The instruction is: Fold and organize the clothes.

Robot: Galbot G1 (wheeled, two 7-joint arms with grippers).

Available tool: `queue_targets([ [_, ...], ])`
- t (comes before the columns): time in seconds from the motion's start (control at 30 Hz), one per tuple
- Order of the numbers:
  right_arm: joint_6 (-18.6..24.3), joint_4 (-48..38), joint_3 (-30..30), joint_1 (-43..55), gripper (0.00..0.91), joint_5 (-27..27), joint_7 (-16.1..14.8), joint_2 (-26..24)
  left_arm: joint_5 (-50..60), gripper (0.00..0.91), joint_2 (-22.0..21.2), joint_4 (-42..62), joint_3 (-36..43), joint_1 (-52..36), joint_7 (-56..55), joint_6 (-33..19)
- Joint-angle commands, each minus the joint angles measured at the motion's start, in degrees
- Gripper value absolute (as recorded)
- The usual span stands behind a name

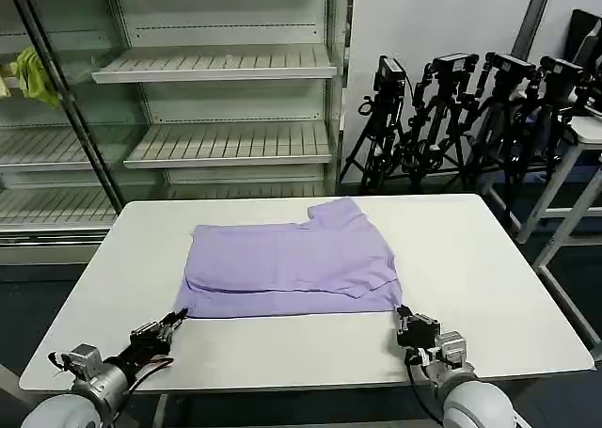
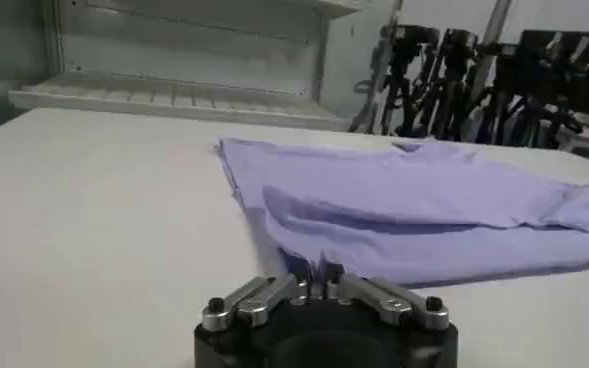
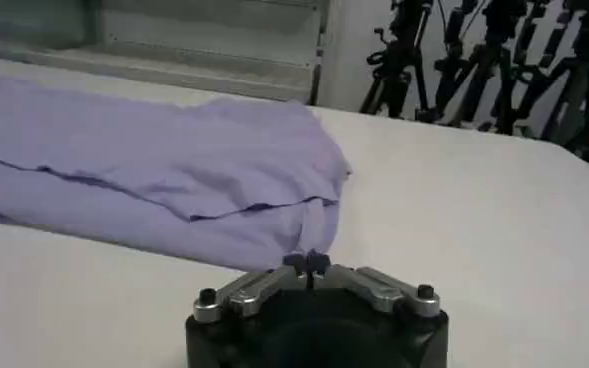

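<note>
Lavender T-shirt [image 1: 292, 268] lay folded over on itself on the white table [image 1: 489, 287], roughly centred, plain side up. One sleeve [image 1: 339, 212] stuck out at the far edge, toward the shelving unit [image 1: 216, 99]. The upper layer sat slightly short of the lower one along the near hem, leaving a strip of the bottom layer showing.

Left gripper [image 1: 177, 317] was low on the table at the near left corner of the shirt; in the left wrist view its fingertips [image 2: 314, 270] were drawn together with the fabric edge pinched between them. Right gripper [image 1: 404, 313] was at the near right corner; in the right wrist view its fingertips [image 3: 308, 262] were likewise closed together right at the hem corner, apparently nipping the cloth. Both arms came in from the near edge of the table.

Camera tripods [image 1: 451, 118] stood grouped behind the table on the right.
</note>
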Motion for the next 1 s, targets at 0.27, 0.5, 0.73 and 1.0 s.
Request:
queue_targets([
  [0.27, 0.0, 3.7, 1.7, -3.8, 0.000, 0.3, 0.1, -3.8, -0.5, 0.091, 1.8, -3.9, -2.6, 5.5, 0.2, -0.1],
  [0.5, -0.1, 7.4, 4.6, -9.9, 0.000, 1.3, 0.4, -8.0, -0.8, 0.081, 2.4, -8.3, -4.5, 11.6, 0.3, -0.1],
  [0.73, 0.0, 11.5, 9.6, -17.6, 0.000, 1.2, 0.5, -11.8, 0.0, 0.071, 2.3, -12.9, -6.3, 20.1, 0.5, -0.6],
  [1.0, 0.0, 15.5, 18.0, -25.6, 0.000, 1.6, 0.7, -15.7, 0.8, 0.071, 2.3, -17.1, -9.5, 28.8, 0.5, -0.9],
])
